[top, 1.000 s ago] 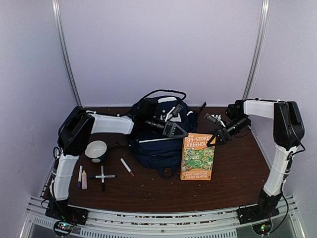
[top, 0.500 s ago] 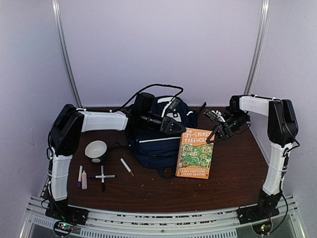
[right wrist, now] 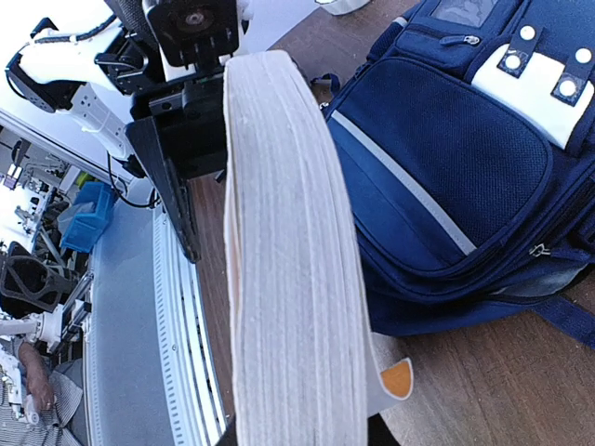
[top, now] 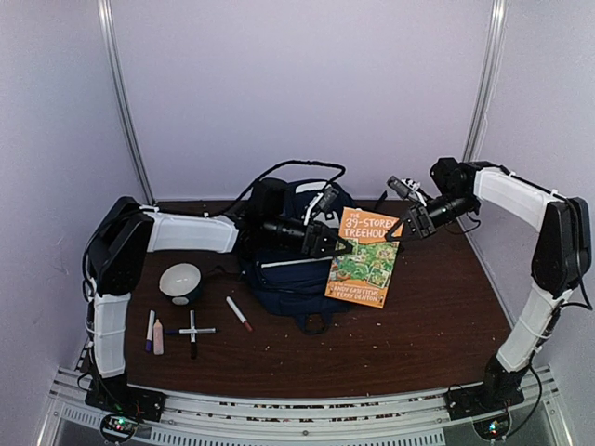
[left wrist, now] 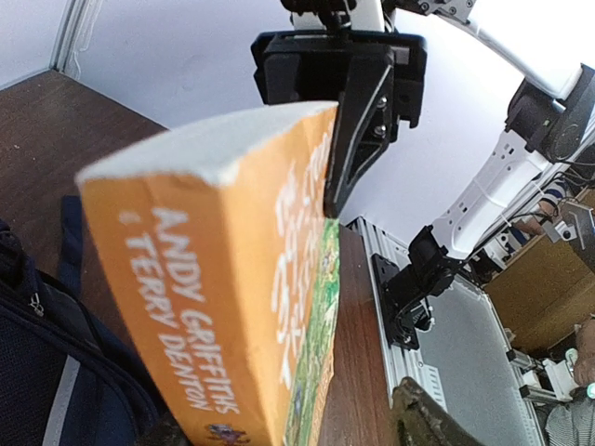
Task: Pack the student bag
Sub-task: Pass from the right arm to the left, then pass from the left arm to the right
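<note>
Robotics laboratory cell. White panel walls (top: 297,93) enclose a brown table (top: 437,325); aluminium rail (top: 307,409) along the front; benches, blue bin (right wrist: 85,219) and seated person (right wrist: 28,390) beyond.

Book (right wrist: 279,242) is standing edge-on, its pale page block running from 12 to 6 o'clock, an orange cover corner showing at 5. Student bag (right wrist: 437,158) is lying on the brown table (right wrist: 483,390) from 1 to 4 o'clock. Left gripper (right wrist: 186,177) is hanging at 10 to 11 o'clock, one black finger just beside the pages.
</note>
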You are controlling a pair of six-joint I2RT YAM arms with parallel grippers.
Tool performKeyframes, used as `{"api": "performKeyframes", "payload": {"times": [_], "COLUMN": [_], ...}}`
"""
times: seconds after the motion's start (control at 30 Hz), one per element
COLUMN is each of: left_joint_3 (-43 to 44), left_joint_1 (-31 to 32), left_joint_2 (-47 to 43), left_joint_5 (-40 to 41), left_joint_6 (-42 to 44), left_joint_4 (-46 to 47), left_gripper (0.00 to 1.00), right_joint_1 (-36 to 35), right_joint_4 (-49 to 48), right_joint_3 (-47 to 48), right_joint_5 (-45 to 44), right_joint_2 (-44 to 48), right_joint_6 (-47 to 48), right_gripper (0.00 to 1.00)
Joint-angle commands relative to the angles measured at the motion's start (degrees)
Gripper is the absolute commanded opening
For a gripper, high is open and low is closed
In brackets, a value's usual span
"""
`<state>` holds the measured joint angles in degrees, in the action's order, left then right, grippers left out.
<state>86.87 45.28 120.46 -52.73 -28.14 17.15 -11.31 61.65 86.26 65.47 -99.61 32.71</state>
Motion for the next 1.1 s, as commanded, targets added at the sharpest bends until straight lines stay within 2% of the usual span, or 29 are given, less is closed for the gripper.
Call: {"api": "performKeyframes", "payload": {"times": [0.0,0.1,0.2,0.27,0.4,0.5,0.57,0.6,0.67,0.73,0.83,0.93,1.07], "left_joint_3": [0.11,0.76,1.61,1.64,1.33,0.80,-0.26,-0.96,-2.23,-3.27,-3.98,-3.66,-3.76], "left_joint_1": [0.96,1.04,1.08,1.04,1.00,0.87,0.56,0.26,-0.54,-1.60,-2.76,-3.37,-3.91], "left_joint_2": [-0.42,0.25,1.04,1.26,1.23,0.48,-0.91,-1.75,-3.32,-4.67,-6.16,-6.70,-7.31], "left_joint_5": [-1.61,-0.99,-1.41,-2.15,-3.46,-4.69,-5.01,-4.90,-3.88,-2.59,-1.15,-0.95,1.00], "left_joint_6": [1.29,0.99,-0.01,-1.35,-3.65,-5.20,-6.55,-7.74,-10.45,-13.99,-18.06,-22.19,-25.58], "left_joint_4": [2.36,2.08,3.03,4.89,7.94,10.07,12.59,14.50,17.97,21.09,25.31,29.32,32.77], "left_gripper": [0.62,0.60,0.53,0.46,0.22,0.10,0.04,0.02,0.00,0.00,0.00,0.00,0.00], "right_joint_1": [-1.20,-2.40,-3.98,-4.71,-4.95,-4.93,-4.88,-4.83,-4.55,-4.38,-4.50,-5.12,-6.60], "right_joint_4": [-5.69,-3.37,-3.78,-4.18,-5.47,-5.72,-6.87,-8.11,-11.21,-14.05,-18.84,-24.60,-25.01], "right_joint_3": [3.88,5.75,5.56,5.34,5.91,7.34,8.03,8.07,7.54,6.89,5.59,4.07,4.03], "right_joint_5": [1.51,1.60,-0.30,-1.23,-2.02,-3.22,-4.34,-4.84,-5.00,-5.63,-5.25,-4.68,-3.14], "right_joint_2": [0.23,-0.49,0.24,0.62,1.12,1.40,1.85,2.25,3.29,4.27,5.61,5.88,4.67], "right_joint_6": [-7.18,-6.04,-6.11,-6.44,-8.53,-9.94,-11.59,-12.93,-15.79,-18.61,-22.69,-27.53,-28.43], "right_gripper": [0.00,0.00,0.00,0.00,0.00,0.00,0.06,0.12,0.23,0.39,0.52,0.59,0.62]}}
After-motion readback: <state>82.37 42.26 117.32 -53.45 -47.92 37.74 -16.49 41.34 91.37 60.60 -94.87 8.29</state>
